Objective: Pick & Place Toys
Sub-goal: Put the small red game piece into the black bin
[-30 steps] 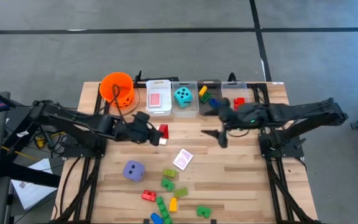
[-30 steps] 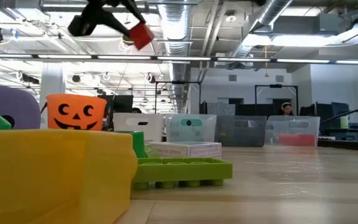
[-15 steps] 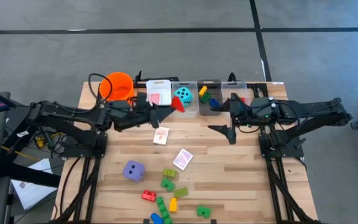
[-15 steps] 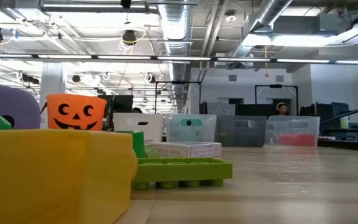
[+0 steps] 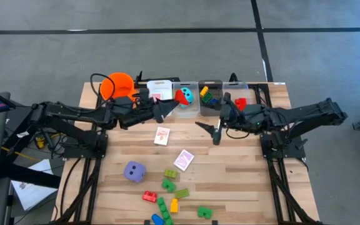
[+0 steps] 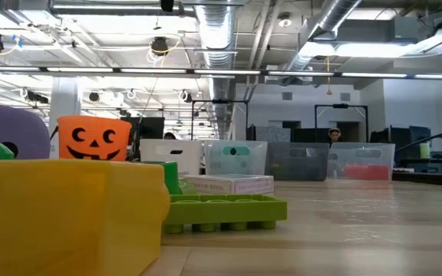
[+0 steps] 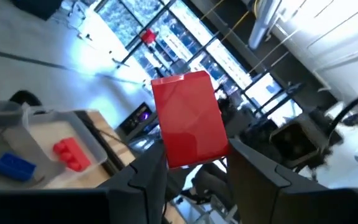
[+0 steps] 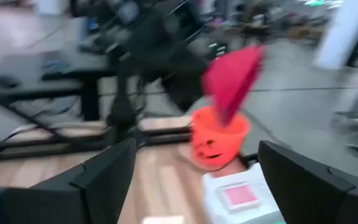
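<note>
The left gripper [image 5: 170, 106] jaws are pinching a red brick [image 7: 189, 118] above the far-edge bins, over the teal die [image 5: 186, 96]; it should carry on to the bin with the red brick [image 5: 240, 102] before releasing. The right gripper [image 5: 208, 128] jaws are gaping empty mid-surface

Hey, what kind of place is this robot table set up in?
Probably a robotics lab in an open office or industrial hall: exposed silver ceiling ducts, rows of desks with monitors behind the wooden slatted table, and a grey concrete floor.

Grey floor [image 5: 167, 56]; exposed ceiling ducts [image 6: 336, 31], strip lights.
</note>
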Tool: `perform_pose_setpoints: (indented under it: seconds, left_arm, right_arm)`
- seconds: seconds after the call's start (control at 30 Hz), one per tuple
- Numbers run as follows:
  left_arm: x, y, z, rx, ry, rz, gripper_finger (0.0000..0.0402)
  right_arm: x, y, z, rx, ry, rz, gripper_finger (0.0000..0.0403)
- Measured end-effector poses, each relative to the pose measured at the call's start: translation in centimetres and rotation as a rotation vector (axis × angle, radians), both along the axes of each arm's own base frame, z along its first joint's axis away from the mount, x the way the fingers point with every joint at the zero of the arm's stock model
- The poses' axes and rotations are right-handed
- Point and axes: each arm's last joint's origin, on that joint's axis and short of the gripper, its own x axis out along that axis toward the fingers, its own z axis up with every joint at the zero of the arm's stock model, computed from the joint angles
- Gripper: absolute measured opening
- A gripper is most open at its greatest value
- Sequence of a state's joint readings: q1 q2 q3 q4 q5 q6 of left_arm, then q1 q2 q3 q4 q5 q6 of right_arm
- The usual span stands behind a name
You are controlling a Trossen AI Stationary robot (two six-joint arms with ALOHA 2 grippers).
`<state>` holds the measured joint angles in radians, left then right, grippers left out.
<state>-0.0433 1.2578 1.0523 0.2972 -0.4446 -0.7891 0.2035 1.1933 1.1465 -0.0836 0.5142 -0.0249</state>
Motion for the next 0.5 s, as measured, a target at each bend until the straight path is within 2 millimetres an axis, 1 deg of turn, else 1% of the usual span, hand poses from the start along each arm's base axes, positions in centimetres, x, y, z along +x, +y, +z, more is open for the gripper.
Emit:
perform_pose_setpoints:
  seconds: [0.1, 0.2, 0.33, 0.5]
  left_arm:
    - [0.8, -0.2, -0.2, -0.001, -0.039, -0.010, 0.0136]
    - [1.6, -0.2, -0.5, -0.003, -0.085, -0.015, 0.0136]
    - [2.7, -0.3, -0.8, -0.001, -0.147, -0.042, 0.0136]
    - [3.9, -0.5, -1.8, -0.028, -0.172, -0.068, 0.0136]
  right_arm:
    - [0.2, -0.2, 0.1, -0.006, -0.021, -0.072, 0.0331]
    - [0.2, -0.5, 0.1, -0.009, -0.024, -0.110, 0.0331]
    - [0.2, -0.6, 0.3, -0.005, -0.038, -0.115, 0.0331]
    - [0.2, -0.6, 0.5, 0.000, -0.061, -0.114, 0.0331]
